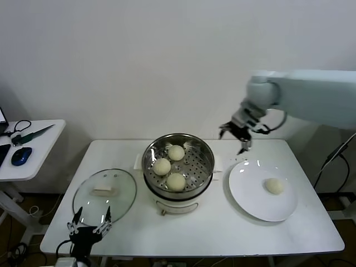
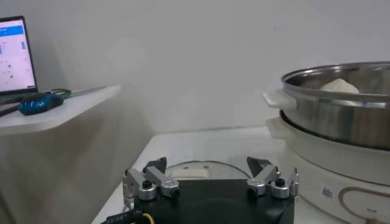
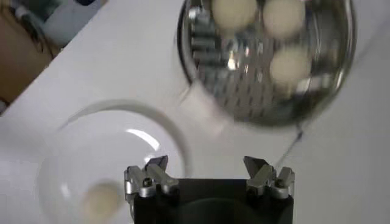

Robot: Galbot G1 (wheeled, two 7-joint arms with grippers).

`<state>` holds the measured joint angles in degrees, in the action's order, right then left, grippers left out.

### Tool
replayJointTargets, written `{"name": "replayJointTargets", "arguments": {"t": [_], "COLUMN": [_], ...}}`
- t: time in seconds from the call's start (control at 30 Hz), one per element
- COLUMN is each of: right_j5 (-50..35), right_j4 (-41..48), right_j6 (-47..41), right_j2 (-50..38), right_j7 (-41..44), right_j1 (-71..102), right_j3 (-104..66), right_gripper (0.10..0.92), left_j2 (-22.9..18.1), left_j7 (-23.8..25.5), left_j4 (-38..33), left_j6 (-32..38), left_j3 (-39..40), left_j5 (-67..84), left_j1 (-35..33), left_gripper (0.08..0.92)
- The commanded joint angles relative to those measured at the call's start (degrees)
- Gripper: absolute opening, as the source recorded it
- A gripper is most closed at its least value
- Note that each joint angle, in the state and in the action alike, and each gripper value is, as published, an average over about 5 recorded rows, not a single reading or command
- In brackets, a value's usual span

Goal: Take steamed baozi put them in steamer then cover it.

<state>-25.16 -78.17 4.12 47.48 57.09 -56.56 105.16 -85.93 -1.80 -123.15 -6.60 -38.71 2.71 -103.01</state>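
The steel steamer (image 1: pixel 203 148) stands mid-table on its cream base and holds three baozi (image 1: pixel 176 181). A fourth baozi (image 1: pixel 273 186) lies on the white plate (image 1: pixel 250 197) to the right. My right gripper (image 1: pixel 238 137) is open and empty, in the air between the steamer and the plate's far edge. The right wrist view shows the steamer (image 3: pixel 341 73), the plate (image 3: pixel 67 140) and the lone baozi (image 3: pixel 100 201). The glass cover (image 1: pixel 125 203) lies flat to the left of the steamer. My left gripper (image 1: pixel 89 221) is open at the table's front left, just before the cover (image 2: pixel 201 167).
A small side table (image 1: pixel 33 150) at the far left carries a mouse (image 1: pixel 20 156), scissors and a laptop (image 2: pixel 12 55). The steamer's side handle (image 2: pixel 278 99) juts toward the left gripper. A wall stands close behind the table.
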Motion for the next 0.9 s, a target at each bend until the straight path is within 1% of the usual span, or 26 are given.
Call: {"name": "replayJointTargets", "arguments": {"t": [0.03, 0.27, 0.53, 0.9], "right_j5": [0.4, 7.0, 13.0, 14.3], "right_j4": [6.8, 14.5, 20.7, 27.3], "right_j6": [-9.5, -8.5, -8.0, -7.4], "right_j2": [-18.3, -16.7, -12.9, -8.0], "right_j7": [2.6, 2.6, 1.3, -1.6], "right_j1": [11.3, 28.0, 39.1, 45.0], "right_j3": [-2.9, -16.7, -25.5, -32.1], "right_gripper": [0.823, 0.823, 0.823, 0.823], "left_j2": [-0.5, -1.3, -1.9, -2.0], "left_j7": [0.0, 0.1, 0.0, -0.1], "left_j4": [0.2, -0.1, 0.6, 0.5], "left_j6": [-0.1, 0.2, 0.9, 0.9], "left_j3": [0.1, 0.0, -0.2, -0.3], "left_j5": [-0.6, -1.4, -2.1, -2.4], "left_j1": [-0.1, -1.1, -1.9, -2.1], "left_gripper": [0.823, 0.823, 0.823, 0.823]}}
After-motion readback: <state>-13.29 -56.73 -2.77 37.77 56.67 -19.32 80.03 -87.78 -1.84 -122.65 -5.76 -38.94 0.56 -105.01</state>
